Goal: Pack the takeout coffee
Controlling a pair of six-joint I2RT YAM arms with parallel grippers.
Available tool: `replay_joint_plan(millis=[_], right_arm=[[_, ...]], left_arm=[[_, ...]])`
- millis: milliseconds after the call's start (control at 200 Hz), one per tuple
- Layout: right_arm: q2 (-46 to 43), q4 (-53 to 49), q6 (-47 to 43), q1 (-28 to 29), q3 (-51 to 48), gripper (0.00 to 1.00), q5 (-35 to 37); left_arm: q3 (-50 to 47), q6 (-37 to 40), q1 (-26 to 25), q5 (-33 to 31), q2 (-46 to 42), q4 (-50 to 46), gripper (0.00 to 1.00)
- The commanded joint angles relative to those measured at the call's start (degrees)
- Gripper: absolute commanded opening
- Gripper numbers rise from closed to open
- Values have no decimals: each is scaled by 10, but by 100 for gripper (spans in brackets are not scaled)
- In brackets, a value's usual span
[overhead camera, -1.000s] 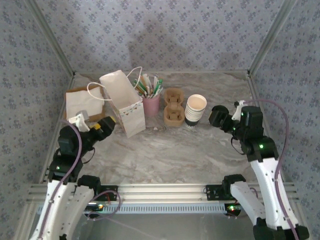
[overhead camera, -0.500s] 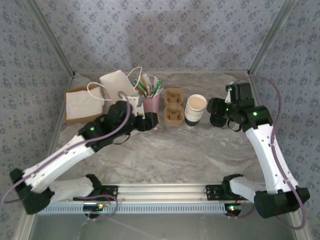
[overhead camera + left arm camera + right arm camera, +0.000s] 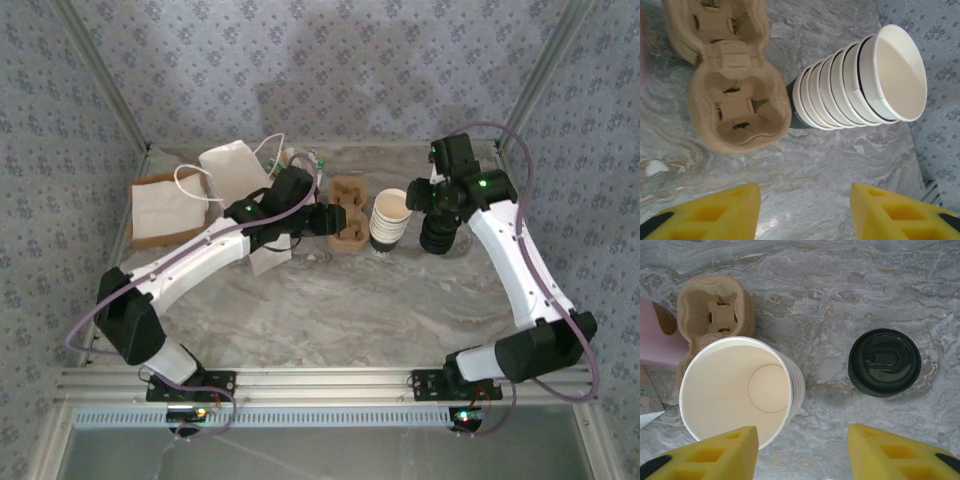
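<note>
A pile of round black lids stands on the marble right of a stack of lidless cream cups [image 3: 737, 390]. Seen from above, the lids sit just below my right gripper [image 3: 416, 198]. That right gripper [image 3: 802, 452] hangs open over bare marble between the stack and the lids, touching neither. My left gripper [image 3: 325, 222] is stretched out beside the brown pulp carrier [image 3: 347, 225]. The left gripper [image 3: 805, 210] is open over bare marble, short of the carrier [image 3: 737, 107] and the stack [image 3: 860, 80].
A white paper bag [image 3: 235, 175] with cord handles stands at the back left, behind the left arm. A brown mat with a white napkin [image 3: 165, 210] lies left of it. A pink holder [image 3: 655, 335] is next to the carrier. Patterned walls close in three sides.
The left arm swung across from the left side to the carrier, the right shifted a little above the stack and lids. Both pairs of jaws narrowed.
</note>
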Motion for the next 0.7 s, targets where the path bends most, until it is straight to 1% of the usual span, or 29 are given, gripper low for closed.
replay_joint_plan(millis=[0,45,100,400,565,695], right_arm=[[24,-26,-13,9,28,49,19],[33,-25,-15,9,31,49,21],[44,-27,-17,11,35,46,25],[85,-24,-24,16,45,35,34],[98,-16,-24,17,45,34,26],[107,-13,-24,19,44,31,24]], left_arm=[[29,-17,12,47,20,19,47],[38,-19,13,51,32,19,45],[48,-20,14,58,45,19,44],[92,-25,18,73,101,18,42],[112,-28,19,81,123,20,42],[123,-32,22,90,138,23,41]])
